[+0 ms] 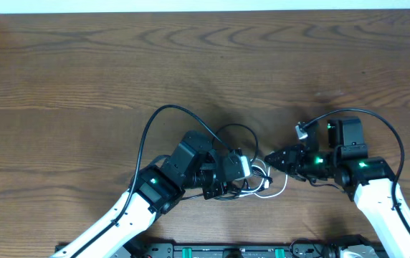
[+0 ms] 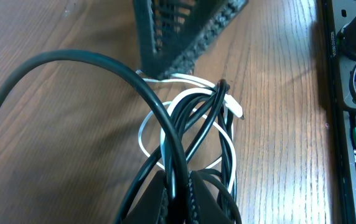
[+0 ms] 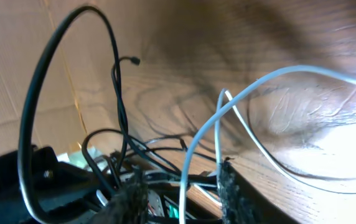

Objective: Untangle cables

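Left gripper (image 2: 177,186) is clamping black strands of the cables (image 2: 190,124), bunched in the air between both arms. Right gripper (image 3: 181,190) is gaping, white cord (image 3: 271,79) passing between its jaws. Nothing is separating yet; I'd judge nearly everything remains.

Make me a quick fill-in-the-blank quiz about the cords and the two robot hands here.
1. The cables are held up over a ____ table.
2. One cord is ____; the others are black.
3. They sit ____ the left hand and the right hand.
Missing words: wooden; white; between.
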You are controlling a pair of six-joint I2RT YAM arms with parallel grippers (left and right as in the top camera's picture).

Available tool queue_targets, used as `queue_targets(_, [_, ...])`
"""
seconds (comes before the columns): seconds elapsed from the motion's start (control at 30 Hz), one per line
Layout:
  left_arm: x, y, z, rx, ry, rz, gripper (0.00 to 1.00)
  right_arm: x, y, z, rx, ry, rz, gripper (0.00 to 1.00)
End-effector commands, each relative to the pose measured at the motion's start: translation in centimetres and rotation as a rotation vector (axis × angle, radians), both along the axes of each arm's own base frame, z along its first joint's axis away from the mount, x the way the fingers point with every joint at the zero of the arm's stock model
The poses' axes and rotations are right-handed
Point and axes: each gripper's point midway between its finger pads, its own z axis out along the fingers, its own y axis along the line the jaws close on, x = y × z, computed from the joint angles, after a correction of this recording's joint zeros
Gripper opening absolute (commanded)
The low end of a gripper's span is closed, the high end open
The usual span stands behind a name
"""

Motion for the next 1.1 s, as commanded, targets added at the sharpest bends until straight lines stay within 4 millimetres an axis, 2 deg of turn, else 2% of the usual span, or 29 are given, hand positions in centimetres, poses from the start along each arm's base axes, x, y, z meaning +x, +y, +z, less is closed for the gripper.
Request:
queue_targets(0.0, [0.2, -0.1, 0.4, -0.006, -0.021, -0.007, 0.08, -0.3, 0.6, -0.3, -0.019, 0.012, 0.009, 0.23])
queue_targets(0.1, [0.2, -0.1, 0.4, -0.006, -0.021, -0.007, 0.08, -0.3, 0.7, -0.5, -0.034, 0.026, -0.008, 0.17])
queue_targets(0.17, [0.2, -0.1, 0.4, -0.006, -0.021, -0.007, 0.08, -0.2, 0.9, -0.4, -0.029, 0.027, -0.010, 0.04])
queue_targets(0.2, [0.1, -0.1, 0.4, -0.006, -0.021, -0.007, 0.08, -0.1, 1.1, -0.2, -0.026, 0.016, -0.006, 0.01])
queue_targets(0.3, [0.1, -0.1, 0.4, -0.006, -0.020, -0.007, 0.08, 0.1, 1.5, 0.3, 0.006, 0.000, 0.007, 0.01])
queue_targets(0.47, [0.1, -0.1, 0.4, -0.005, -0.020, -0.007, 0.08, -0.5, 3.5, 3.5, 0.187, -0.031, 0.096, 0.01])
queue_targets(0.6, [0.1, -0.1, 0.4, -0.006, -0.020, -0.007, 0.17, -0.6, 4.1, 5.6, 0.264, -0.076, 0.126, 0.01])
queue_targets(0.7, [0.1, -0.1, 0.4, -0.006, -0.021, -0.007, 0.17, -0.1, 4.1, 6.6, 0.273, -0.136, 0.123, 0.01])
queue_targets(0.8, [0.1, -0.1, 0.4, -0.006, -0.020, -0.007, 0.34, 0.7, 3.9, 6.6, 0.254, -0.134, 0.070, 0.01])
queue_targets(0.83, [0.1, -0.1, 0.3, -0.004, -0.019, -0.007, 0.47, 1.1, 3.7, 6.4, 0.236, -0.137, 0.049, 0.01])
queue_targets(0.87, [0.1, -0.1, 0.3, -0.004, -0.018, -0.007, 0.64, 1.7, 3.3, 5.8, 0.197, -0.143, 0.011, 0.02])
queue_targets(0.9, [0.1, -0.1, 0.3, -0.004, -0.018, -0.007, 0.72, 2.1, 2.9, 5.3, 0.163, -0.144, -0.019, 0.02])
queue_targets(0.97, [0.1, -0.1, 0.3, -0.004, -0.018, -0.007, 0.77, 2.6, 2.5, 4.9, 0.139, -0.143, -0.052, 0.01])
queue_targets(1.07, [0.1, -0.1, 0.3, -0.003, -0.018, -0.007, 0.77, 2.9, 3.3, 6.8, 0.207, -0.219, -0.003, 0.01])
